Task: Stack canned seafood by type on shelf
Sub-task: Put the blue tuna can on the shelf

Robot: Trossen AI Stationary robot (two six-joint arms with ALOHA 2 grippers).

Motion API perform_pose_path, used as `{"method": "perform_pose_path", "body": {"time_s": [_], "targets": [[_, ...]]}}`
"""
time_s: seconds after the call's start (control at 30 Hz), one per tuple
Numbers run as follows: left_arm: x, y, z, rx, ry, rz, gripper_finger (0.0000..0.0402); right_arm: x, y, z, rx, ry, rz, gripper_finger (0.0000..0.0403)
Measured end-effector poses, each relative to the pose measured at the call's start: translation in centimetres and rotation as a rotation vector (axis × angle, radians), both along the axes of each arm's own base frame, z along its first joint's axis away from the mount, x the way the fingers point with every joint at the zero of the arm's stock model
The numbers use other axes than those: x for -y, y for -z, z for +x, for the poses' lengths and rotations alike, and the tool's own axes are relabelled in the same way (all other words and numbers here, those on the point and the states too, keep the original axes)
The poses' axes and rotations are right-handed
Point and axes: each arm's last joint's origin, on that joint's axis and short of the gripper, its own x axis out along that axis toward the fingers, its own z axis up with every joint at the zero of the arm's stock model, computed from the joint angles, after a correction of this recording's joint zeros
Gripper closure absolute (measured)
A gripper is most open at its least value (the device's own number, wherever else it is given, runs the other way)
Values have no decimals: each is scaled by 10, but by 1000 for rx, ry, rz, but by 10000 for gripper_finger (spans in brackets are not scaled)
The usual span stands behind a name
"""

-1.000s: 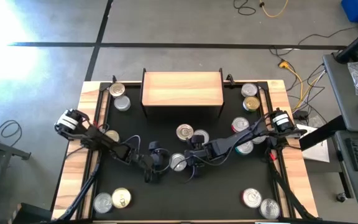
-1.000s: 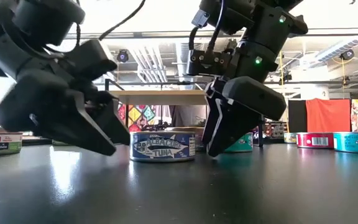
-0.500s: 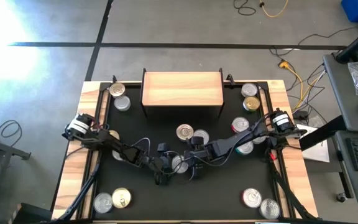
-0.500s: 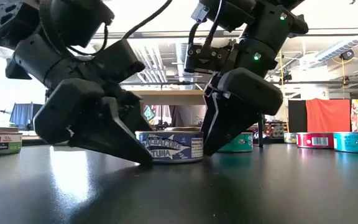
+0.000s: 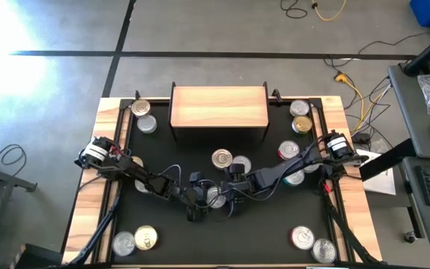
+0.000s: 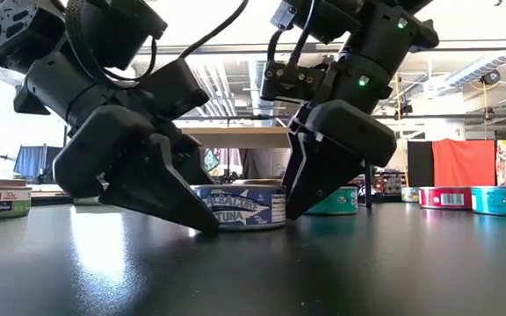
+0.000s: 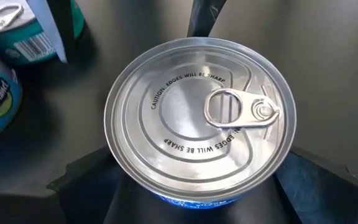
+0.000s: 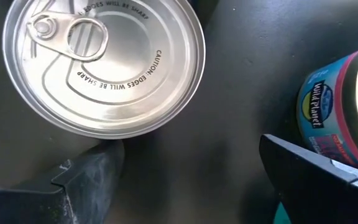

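A blue-labelled tuna can (image 5: 215,196) with a silver pull-tab lid (image 7: 199,118) stands on the black table, in front of the light-wood shelf (image 5: 219,106). My left gripper (image 5: 200,200) is open, low at the can's left side. Its fingers (image 7: 82,183) stand on either side of the can. My right gripper (image 5: 228,193) is open too and slants down at the can's right side. In the right wrist view the can (image 8: 101,62) lies beyond one finger (image 8: 89,177), and bare table shows between the fingers. My left gripper straddles the tuna can from the table's left, slanting down, its fingertip (image 6: 202,221) level with the can's wall; whether it touches the can, I cannot tell. My right gripper has one finger (image 6: 304,189) close against the can's right side; contact cannot be told.
More cans stand about: two just behind the tuna can (image 5: 221,158), some at the back left (image 5: 142,110) and back right (image 5: 298,110), front left (image 5: 146,237) and front right (image 5: 302,237). A Wild Planet can (image 8: 344,112) sits beside my right gripper.
My left gripper has moved toward the table's right and down, coming up to the tuna can until its fingers stand around it; it has been still for the last half second. The can has shifted slightly toward my right gripper.
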Motion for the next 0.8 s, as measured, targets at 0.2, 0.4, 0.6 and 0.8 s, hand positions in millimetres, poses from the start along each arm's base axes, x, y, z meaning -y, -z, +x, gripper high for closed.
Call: {"method": "perform_pose_path", "body": {"time_s": [0.2, 0.4, 0.6, 0.8], "targets": [[-2, -1, 3, -32, -27, -51, 6, 1, 0, 0, 5, 4, -2, 39], [-2, -1, 3, -32, -24, -27, 7, 1, 0, 1, 10, 17, 4, 39], [-2, -1, 4, -37, -67, -61, 5, 1, 2, -1, 7, 23, 7, 39], [-1, -2, 6, -62, -85, -68, 4, 3, 5, -3, 3, 28, 2, 39]]}}
